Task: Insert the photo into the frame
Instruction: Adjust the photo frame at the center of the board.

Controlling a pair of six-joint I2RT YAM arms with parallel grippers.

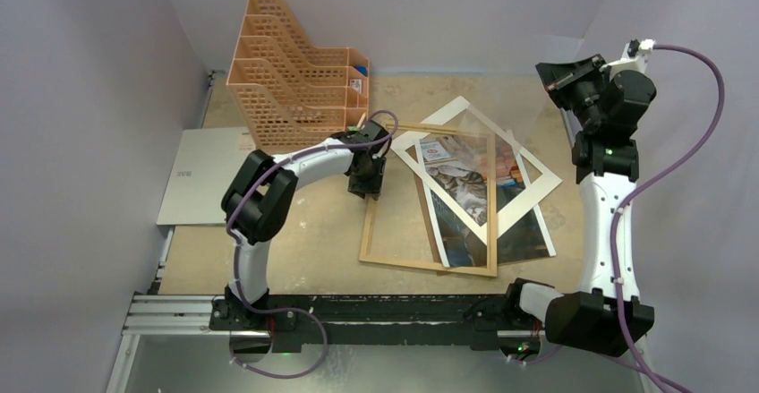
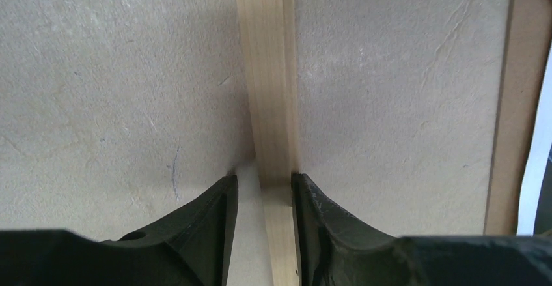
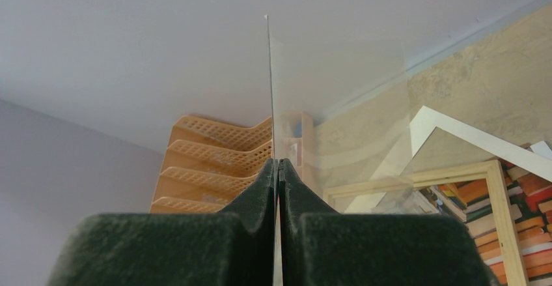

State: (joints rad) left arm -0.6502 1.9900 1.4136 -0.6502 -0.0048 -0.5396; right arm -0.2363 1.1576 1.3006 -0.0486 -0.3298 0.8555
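Note:
The light-wood frame lies flat in the middle of the table. My left gripper hangs over its left rail, open, a finger on each side. The right finger touches the rail, while the left finger stands off it. The photo, a cat among colourful books with a white border, lies askew across the frame's right half. Its books show in the right wrist view. My right gripper is raised at the back right, shut on the edge of a clear pane.
An orange lattice organizer stands at the back left, close behind my left gripper. A grey sheet lies at the table's left edge. A brown board edge lies inside the frame. Walls close in on both sides.

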